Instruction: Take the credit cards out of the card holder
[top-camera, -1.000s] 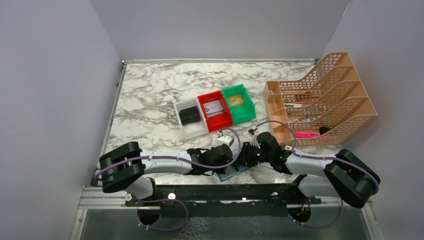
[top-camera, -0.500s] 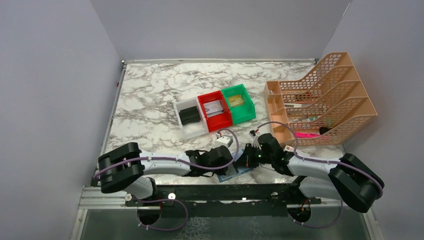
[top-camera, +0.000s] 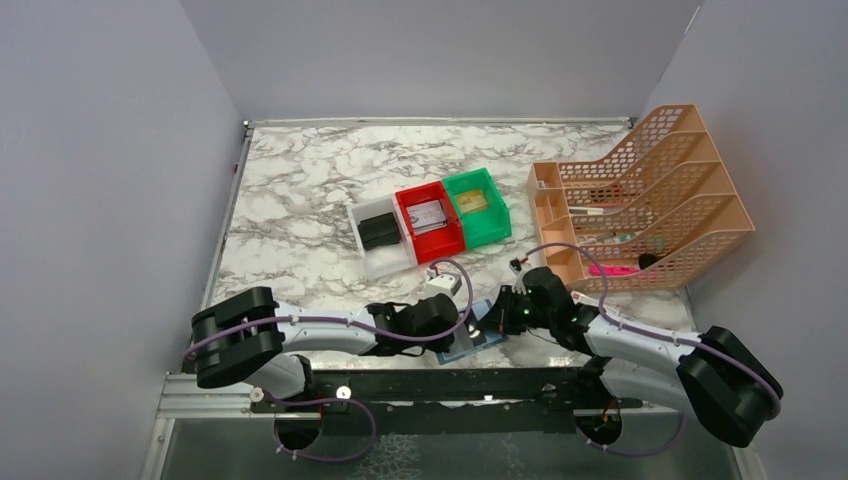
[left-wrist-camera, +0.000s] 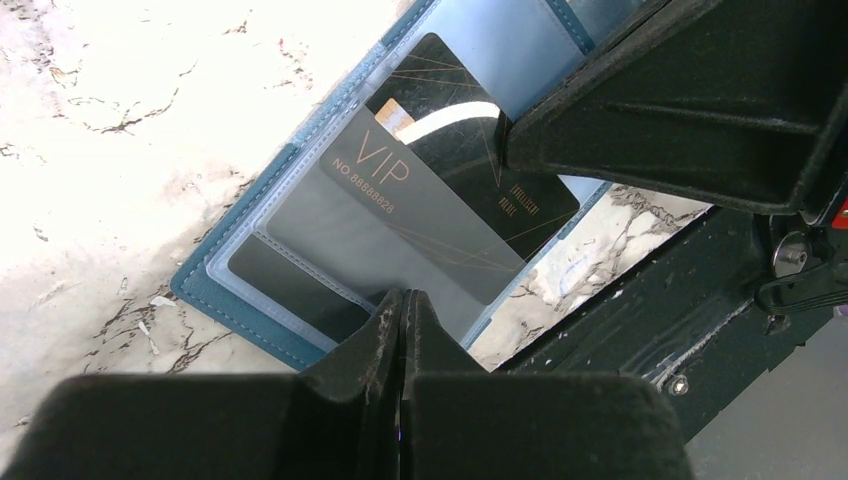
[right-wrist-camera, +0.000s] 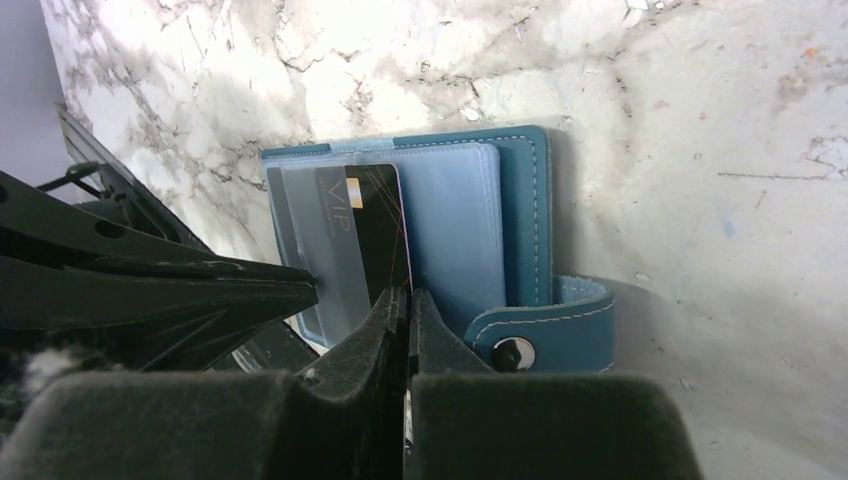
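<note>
left jaws were shut on the card holder (right-wrist-camera: 525, 220) sleeve edge; right jaws shut on the black vip card (right-wrist-camera: 375, 230). risk: the shallow pinch could slip, or the holder could drag along.

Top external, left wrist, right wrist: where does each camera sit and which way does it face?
Top external: above and behind the bases, looking down on the table; left arm and right arm show.
Left wrist: looks down past the shut left gripper at the card holder.
Right wrist: looks low across the table past the shut right gripper.
Both wrist views share the card holder and black VIP card.
</note>
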